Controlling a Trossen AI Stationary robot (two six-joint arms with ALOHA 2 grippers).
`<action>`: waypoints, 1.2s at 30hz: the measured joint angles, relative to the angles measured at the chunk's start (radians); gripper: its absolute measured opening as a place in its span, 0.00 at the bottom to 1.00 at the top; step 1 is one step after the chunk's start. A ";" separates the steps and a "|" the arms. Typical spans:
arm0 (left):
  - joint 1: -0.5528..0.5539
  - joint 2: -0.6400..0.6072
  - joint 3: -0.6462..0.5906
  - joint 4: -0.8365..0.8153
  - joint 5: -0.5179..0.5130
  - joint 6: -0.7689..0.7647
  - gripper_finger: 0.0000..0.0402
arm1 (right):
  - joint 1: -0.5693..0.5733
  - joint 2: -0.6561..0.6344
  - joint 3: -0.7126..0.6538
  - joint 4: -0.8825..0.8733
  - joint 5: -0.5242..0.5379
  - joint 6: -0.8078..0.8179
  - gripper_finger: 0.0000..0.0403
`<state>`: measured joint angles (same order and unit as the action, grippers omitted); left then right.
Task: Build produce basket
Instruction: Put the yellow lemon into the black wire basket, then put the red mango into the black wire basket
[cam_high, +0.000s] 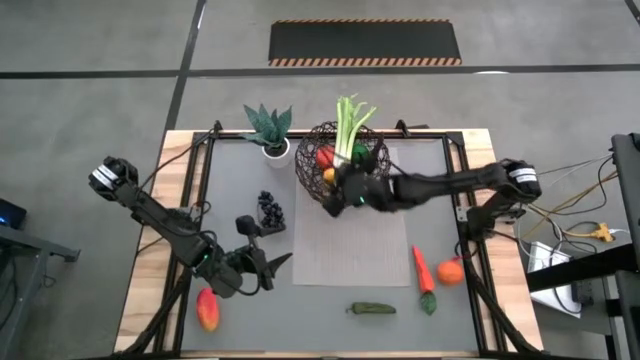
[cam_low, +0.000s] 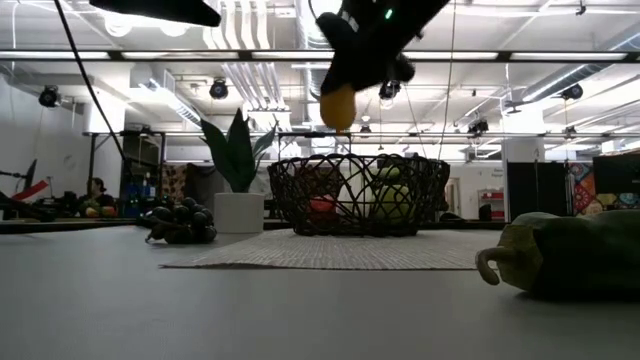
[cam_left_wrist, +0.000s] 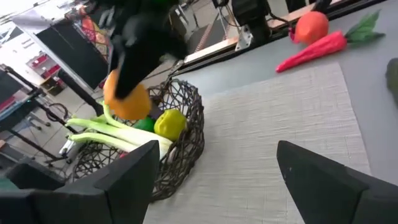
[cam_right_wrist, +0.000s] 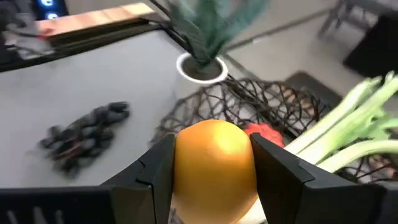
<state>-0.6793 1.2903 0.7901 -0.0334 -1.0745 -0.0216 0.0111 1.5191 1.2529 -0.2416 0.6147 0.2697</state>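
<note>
The dark wire basket (cam_high: 340, 158) stands at the far middle of the table and holds a leek (cam_high: 347, 122), a red fruit (cam_right_wrist: 264, 134), a yellow fruit (cam_left_wrist: 169, 123) and a green one (cam_left_wrist: 144, 124). My right gripper (cam_high: 338, 192) is shut on an orange round fruit (cam_right_wrist: 214, 168) and hangs above the basket's near rim (cam_low: 345, 160). The same gripper and fruit show in the low view (cam_low: 338, 108). My left gripper (cam_high: 268, 265) is open and empty, high over the table's near left part. My right gripper pinches the orange fruit by its two opposite sides (cam_right_wrist: 181, 163) between its two fingers (cam_right_wrist: 277, 168). The fingers come slanting down from the table's right side. The fruit is lifted clear, over the basket's near rim (cam_left_wrist: 186, 93).
Dark grapes (cam_high: 271, 210) lie left of the woven mat (cam_high: 350, 245). A white pot with a spiky plant (cam_high: 270, 132) stands left of the basket. A carrot (cam_high: 423, 270) and an orange fruit (cam_high: 450, 271) lie near right, a green pepper (cam_high: 372, 309) near middle, a red-yellow fruit (cam_high: 207, 308) near left.
</note>
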 joint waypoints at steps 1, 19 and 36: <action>-0.003 0.000 0.000 -0.001 0.000 0.000 0.76 | -0.029 0.014 0.001 0.012 -0.028 0.013 0.41; -0.018 -0.002 -0.008 -0.005 0.000 0.002 0.76 | -0.253 0.259 0.057 0.076 -0.256 0.125 0.47; -0.017 -0.002 -0.009 -0.003 0.000 0.002 0.76 | -0.254 0.273 0.070 0.061 -0.256 0.127 0.73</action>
<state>-0.6964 1.2886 0.7811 -0.0368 -1.0740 -0.0196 -0.2428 1.7924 1.3228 -0.1810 0.3584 0.3966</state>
